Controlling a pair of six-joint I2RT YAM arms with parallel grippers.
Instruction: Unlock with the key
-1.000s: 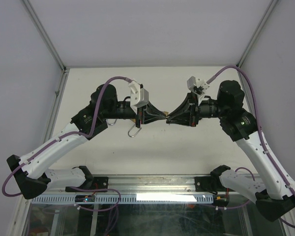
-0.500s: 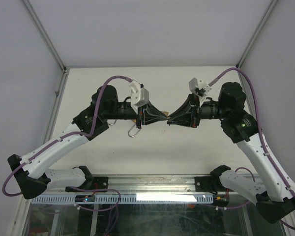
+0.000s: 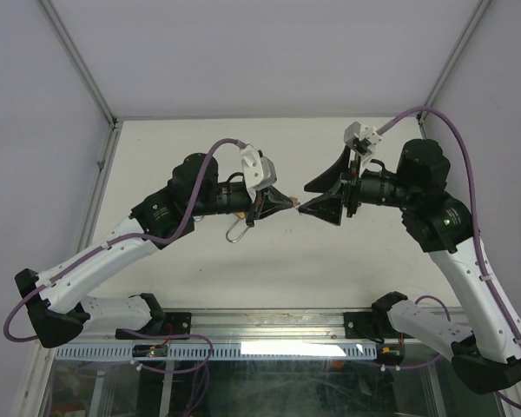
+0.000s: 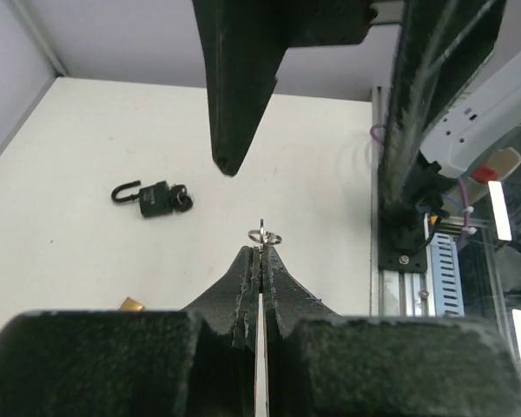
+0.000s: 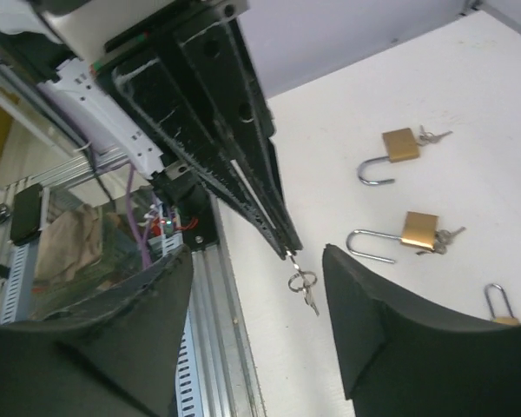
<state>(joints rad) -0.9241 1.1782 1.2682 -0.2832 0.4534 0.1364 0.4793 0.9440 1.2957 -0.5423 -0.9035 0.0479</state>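
Observation:
My left gripper [image 4: 260, 251] is shut on a small silver key [image 4: 261, 228], pinched by its blade. The key's ring [image 5: 302, 281] and a second key hang below the left fingertips [image 5: 282, 239] in the right wrist view. My right gripper [image 5: 258, 252] is open, one finger on each side of the hanging key and not touching it. From above, the two grippers [image 3: 291, 205] [image 3: 303, 199] meet tip to tip over the middle of the table. Brass padlocks [image 5: 401, 145] [image 5: 419, 229] with open shackles lie on the table below.
A black padlock [image 4: 157, 199] with an open shackle and keys in it lies on the white table [image 4: 87, 130]. A third brass padlock [image 5: 500, 310] is at the right wrist view's edge. One padlock's shackle [image 3: 237, 234] shows under the left arm. An aluminium rail [image 4: 417, 252] runs along the near edge.
My right gripper has opened and drawn back slightly to the right. The left wrist has rolled and shifted right, still pinching the key.

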